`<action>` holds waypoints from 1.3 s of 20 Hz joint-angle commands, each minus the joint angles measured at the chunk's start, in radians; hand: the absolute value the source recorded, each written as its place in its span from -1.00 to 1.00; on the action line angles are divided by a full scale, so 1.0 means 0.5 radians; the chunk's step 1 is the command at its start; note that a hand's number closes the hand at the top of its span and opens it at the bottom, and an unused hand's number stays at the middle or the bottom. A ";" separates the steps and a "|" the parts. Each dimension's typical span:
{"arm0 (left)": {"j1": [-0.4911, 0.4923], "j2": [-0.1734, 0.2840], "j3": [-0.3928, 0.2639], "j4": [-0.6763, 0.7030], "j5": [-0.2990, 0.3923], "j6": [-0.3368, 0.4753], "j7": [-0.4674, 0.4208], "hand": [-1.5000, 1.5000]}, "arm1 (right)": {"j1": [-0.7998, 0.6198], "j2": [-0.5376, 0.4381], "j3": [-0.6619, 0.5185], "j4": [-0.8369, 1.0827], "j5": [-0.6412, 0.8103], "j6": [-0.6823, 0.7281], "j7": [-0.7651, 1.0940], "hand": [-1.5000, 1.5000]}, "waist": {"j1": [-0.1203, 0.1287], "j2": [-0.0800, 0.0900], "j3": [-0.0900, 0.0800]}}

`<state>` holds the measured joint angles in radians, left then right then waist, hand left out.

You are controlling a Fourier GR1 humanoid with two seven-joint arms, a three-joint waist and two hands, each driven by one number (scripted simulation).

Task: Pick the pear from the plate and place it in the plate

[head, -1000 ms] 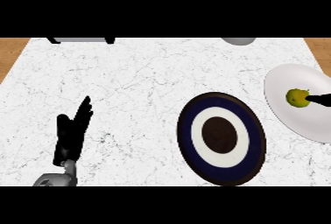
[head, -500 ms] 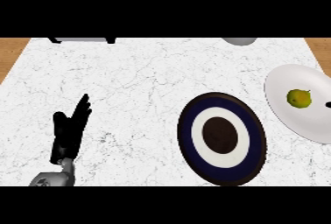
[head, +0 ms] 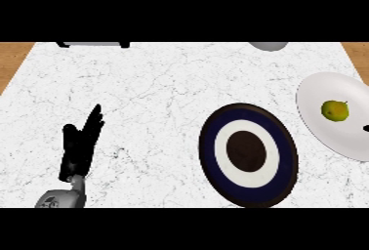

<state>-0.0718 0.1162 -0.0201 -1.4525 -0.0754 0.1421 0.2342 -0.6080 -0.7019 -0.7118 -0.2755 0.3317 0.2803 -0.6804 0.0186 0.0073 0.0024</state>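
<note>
A yellow-green pear (head: 334, 110) lies on the white plate (head: 324, 129) at the right edge of the counter. To its left, a dark blue plate (head: 213, 156) with a white ring and a brown centre holds nothing. Only a small black tip of my right hand (head: 366, 128) shows at the right border, below and to the right of the pear and apart from it. My left hand (head: 78, 146) rests open at the lower left, fingers up, far from both plates.
A grey bowl (head: 268, 46) is cut off at the top edge, and a grey appliance with dark feet (head: 92, 44) stands at the top left. Wooden floor shows beyond the counter's left (head: 13, 61) and right (head: 358, 49) edges.
My right hand has drawn back to the right, away from the pear, and is now almost out of view. The pear has stayed on the white plate. The left hand has not moved.
</note>
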 commanded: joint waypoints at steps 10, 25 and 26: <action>-0.014 -0.039 -0.014 -0.035 -0.074 0.035 0.071 0.00 | 0.085 0.023 0.144 0.045 -0.017 -0.273 -0.002 -1.00 | -0.011 -0.005 -0.001; 0.055 -0.081 -0.014 -0.028 -0.049 -0.014 -0.013 0.00 | 0.108 -0.133 0.186 0.169 -0.041 -0.348 -0.005 -1.00 | 0.011 0.005 0.002; 0.098 -0.059 0.005 -0.074 -0.047 -0.014 -0.042 0.00 | 0.168 -0.173 0.165 0.197 -0.062 -0.325 0.002 -1.00 | 0.009 0.003 0.002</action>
<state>-0.0391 0.0992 -0.0106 -1.4768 -0.0878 0.1220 0.2189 -0.5521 -0.7579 -0.6300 -0.1907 0.3073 0.1088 -0.6772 0.0233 0.0090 0.0032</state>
